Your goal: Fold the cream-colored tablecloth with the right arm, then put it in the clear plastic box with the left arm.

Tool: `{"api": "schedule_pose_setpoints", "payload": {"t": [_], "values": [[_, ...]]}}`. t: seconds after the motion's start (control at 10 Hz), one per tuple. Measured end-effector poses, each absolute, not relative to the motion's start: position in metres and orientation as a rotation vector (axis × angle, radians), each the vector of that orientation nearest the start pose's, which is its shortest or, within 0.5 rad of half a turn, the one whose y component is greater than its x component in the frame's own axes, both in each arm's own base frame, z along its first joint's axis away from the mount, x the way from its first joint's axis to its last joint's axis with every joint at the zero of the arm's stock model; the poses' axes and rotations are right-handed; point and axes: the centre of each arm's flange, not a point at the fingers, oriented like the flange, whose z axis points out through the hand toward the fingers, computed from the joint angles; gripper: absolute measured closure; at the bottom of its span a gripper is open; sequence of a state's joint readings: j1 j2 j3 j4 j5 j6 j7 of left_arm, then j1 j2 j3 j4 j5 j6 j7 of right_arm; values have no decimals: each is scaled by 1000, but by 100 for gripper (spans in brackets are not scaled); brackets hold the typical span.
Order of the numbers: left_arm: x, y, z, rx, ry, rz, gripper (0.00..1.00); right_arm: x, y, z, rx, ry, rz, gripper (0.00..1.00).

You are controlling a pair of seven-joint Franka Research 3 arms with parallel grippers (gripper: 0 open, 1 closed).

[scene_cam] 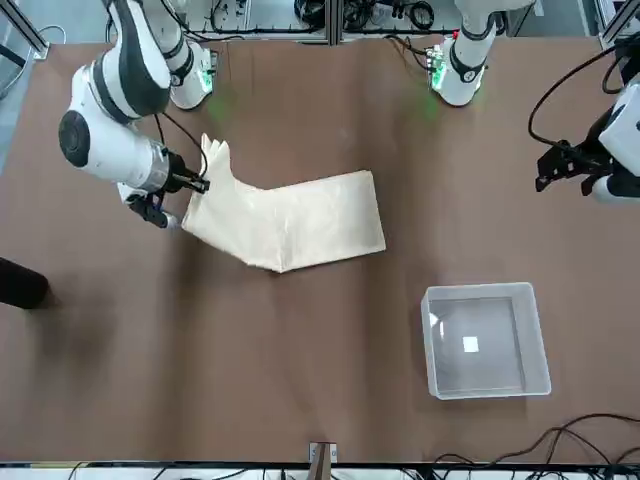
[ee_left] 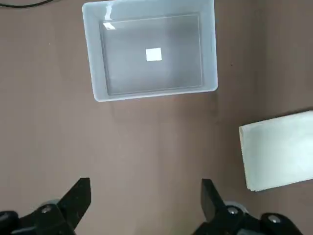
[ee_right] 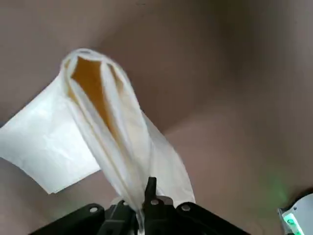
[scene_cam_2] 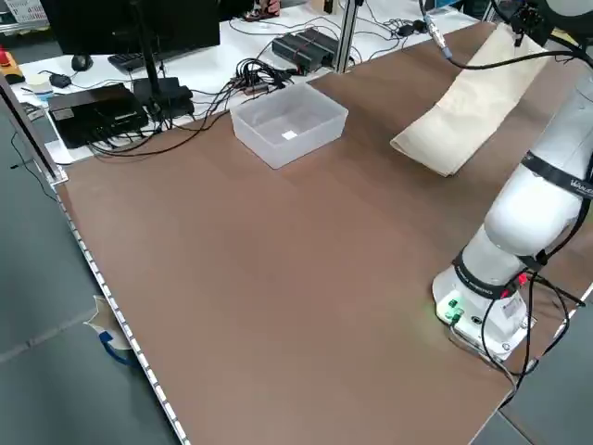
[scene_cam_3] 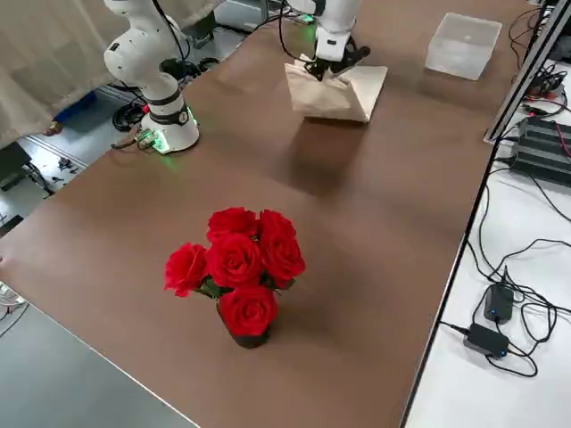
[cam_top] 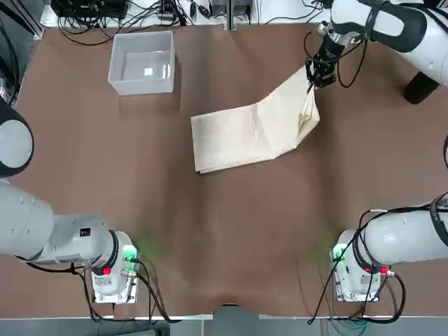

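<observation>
The cream-colored tablecloth lies folded near the table's middle, and its right end is lifted off the surface. My right gripper is shut on that raised end, with the layers hanging from the fingers in the right wrist view. The clear plastic box stands at the far left with only a small white label on its floor. My left gripper hovers open above the table on the near side of the box, holding nothing; the cloth's left edge shows beside it.
A pot of red roses stands at the table's right end. Both arm bases sit at the near edge. Cables and electronics lie beyond the far edge. A dark object sits at the far right.
</observation>
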State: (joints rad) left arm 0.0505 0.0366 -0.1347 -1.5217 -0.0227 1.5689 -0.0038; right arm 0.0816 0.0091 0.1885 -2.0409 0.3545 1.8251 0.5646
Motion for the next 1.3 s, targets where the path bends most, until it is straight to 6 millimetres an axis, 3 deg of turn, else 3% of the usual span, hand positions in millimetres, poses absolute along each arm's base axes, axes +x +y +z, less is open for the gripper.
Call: {"api": "schedule_pose_setpoints", "payload": {"t": [0.2,1.3], "values": [[564,-51,627,-3167,135,-15,1,501,186,439,-2831,556,479,96],[562,-54,627,-3167,142,-2,1,449,314,450,-2878,555,454,96]]}}
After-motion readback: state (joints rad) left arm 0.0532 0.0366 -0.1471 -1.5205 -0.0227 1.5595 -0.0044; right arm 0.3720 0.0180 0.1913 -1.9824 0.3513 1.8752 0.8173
